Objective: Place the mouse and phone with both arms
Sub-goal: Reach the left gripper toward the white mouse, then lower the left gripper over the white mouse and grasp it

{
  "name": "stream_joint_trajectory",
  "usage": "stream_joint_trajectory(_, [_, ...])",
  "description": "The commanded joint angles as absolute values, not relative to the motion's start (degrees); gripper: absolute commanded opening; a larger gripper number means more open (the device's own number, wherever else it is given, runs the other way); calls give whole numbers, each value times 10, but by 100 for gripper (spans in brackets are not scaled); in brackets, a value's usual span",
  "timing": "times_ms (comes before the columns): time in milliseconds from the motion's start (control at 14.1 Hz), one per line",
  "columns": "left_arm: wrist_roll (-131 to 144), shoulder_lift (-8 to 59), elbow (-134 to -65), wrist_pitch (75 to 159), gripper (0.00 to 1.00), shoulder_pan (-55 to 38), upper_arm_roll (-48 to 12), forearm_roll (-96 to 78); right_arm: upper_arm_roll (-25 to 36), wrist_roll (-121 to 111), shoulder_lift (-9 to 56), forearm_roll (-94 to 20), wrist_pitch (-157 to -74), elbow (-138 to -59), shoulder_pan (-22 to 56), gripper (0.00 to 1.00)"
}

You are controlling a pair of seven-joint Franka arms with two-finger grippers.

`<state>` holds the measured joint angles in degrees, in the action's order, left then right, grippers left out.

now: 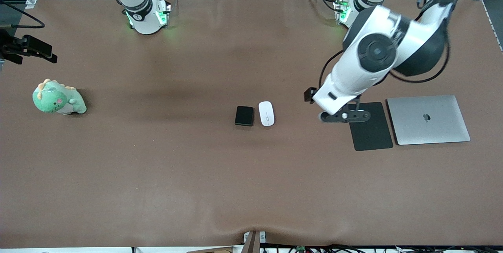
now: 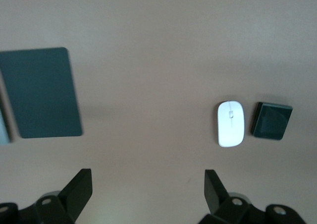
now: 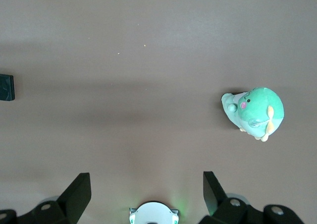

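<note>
The white oval mouse (image 1: 266, 113) and the small black phone (image 1: 244, 116) lie side by side on the brown table, the phone toward the right arm's end. Both show in the left wrist view, the mouse (image 2: 230, 124) and the phone (image 2: 271, 121). My left gripper (image 1: 345, 116) hangs open and empty over the table between the mouse and the black mat; its fingers (image 2: 79, 189) hold nothing. My right gripper (image 3: 147, 192) is open and empty, high over the table near its own base (image 3: 153, 214), at the left edge of the front view. The phone's edge (image 3: 6, 87) shows in the right wrist view.
A large flat black mat (image 1: 371, 126) and a closed silver laptop (image 1: 428, 119) lie toward the left arm's end. A green plush dinosaur (image 1: 58, 98) sits at the right arm's end. My right gripper (image 1: 27, 46) juts in at that table edge.
</note>
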<state>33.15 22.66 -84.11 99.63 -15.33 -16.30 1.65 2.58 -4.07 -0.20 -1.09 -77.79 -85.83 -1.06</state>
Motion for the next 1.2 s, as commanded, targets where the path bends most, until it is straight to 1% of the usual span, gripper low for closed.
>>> stream_joint_trajectory(0, [405, 279, -822, 1044, 100, -186, -160, 16, 26, -40, 1, -9, -769, -848, -7, 100])
stream_joint_trajectory(142, [431, 302, -822, 1086, 100, -203, -159, 17, 26, -40, 1, -8, -769, -848, -7, 100])
stream_joint_trajectory(567, [454, 337, -817, 1121, 100, -241, -156, 18, 26, -44, 1, -9, -769, -848, -8, 100])
stream_joint_trajectory(780, [462, 362, -816, 1167, 100, -258, -154, 22, 27, -40, 1, -9, -769, -847, -10, 100])
stream_joint_trajectory(921, [473, 375, -816, 1175, 100, -280, -148, 53, 27, -40, 1, -8, -769, -847, -9, 100])
stream_joint_trajectory(1134, [497, 394, -824, 1172, 100, -289, -149, 101, 27, -40, 1, -8, -769, -847, -9, 100])
